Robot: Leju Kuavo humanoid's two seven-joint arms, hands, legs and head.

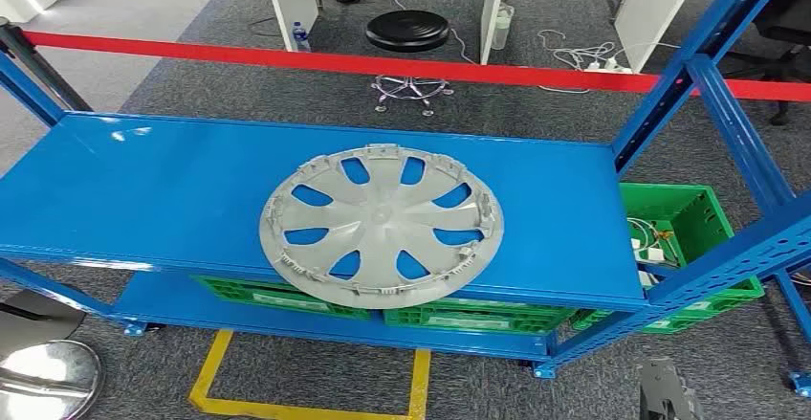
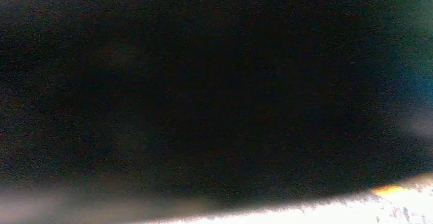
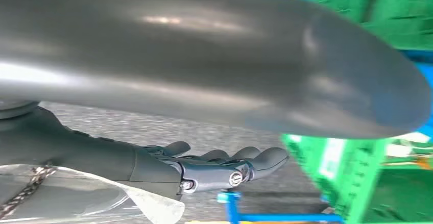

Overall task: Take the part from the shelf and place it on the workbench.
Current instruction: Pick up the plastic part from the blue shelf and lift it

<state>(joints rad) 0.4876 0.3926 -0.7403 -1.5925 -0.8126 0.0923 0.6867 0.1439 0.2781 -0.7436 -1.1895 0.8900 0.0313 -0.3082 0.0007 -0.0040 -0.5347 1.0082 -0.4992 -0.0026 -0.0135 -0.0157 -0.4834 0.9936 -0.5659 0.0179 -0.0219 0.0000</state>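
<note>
Right hand, seen close in the right wrist view, is noted hanging low beside green crates, fingers loosely extended and apart, nothing held. Left hand's state cannot be told; its wrist view is dark. Part, a grey wheel cover, lies flat near the front edge of the blue shelf, at twelve o'clock from the robot, untouched. No long axis is presented; neither hand is judged clearly nearer.
</note>
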